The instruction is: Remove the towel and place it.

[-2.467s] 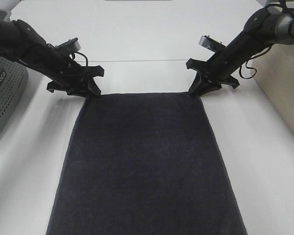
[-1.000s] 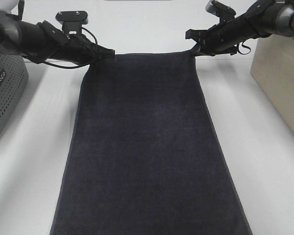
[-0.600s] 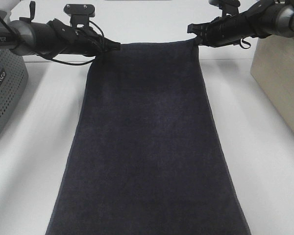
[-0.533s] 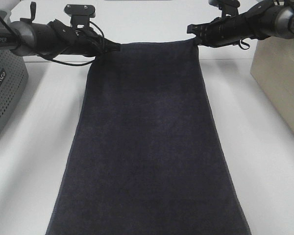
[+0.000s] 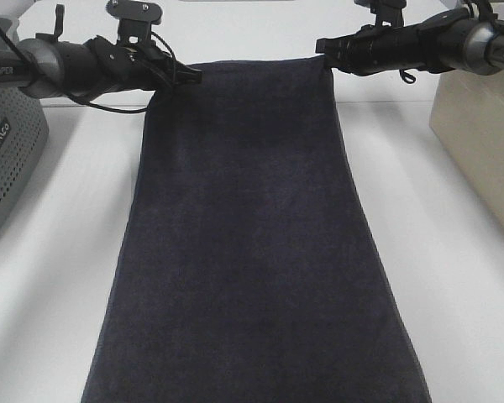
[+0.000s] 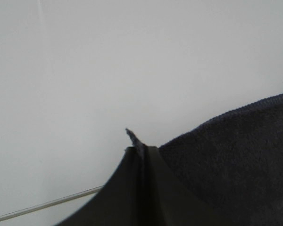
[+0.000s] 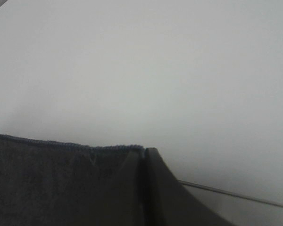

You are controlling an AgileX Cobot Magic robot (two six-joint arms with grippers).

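The towel (image 5: 252,252) is a long, very dark navy cloth stretched down the middle of the white table, its far edge lifted off the surface. My left gripper (image 5: 193,75) is shut on the towel's far left corner. My right gripper (image 5: 323,49) is shut on the far right corner. In the left wrist view the closed fingers (image 6: 132,188) pinch a tuft of the towel (image 6: 236,155). The right wrist view shows its closed fingers (image 7: 146,188) clamped on the hemmed towel (image 7: 52,179) edge. The near end of the towel runs out of the exterior view.
A grey perforated basket (image 5: 4,159) stands at the left edge of the table. A beige box (image 5: 479,143) stands at the right edge. A seam (image 5: 92,107) crosses the white table behind the grippers.
Both grippers have risen and moved farther back, lifting the towel's far edge higher and drawing the cloth taut. Both stay shut on their corners.
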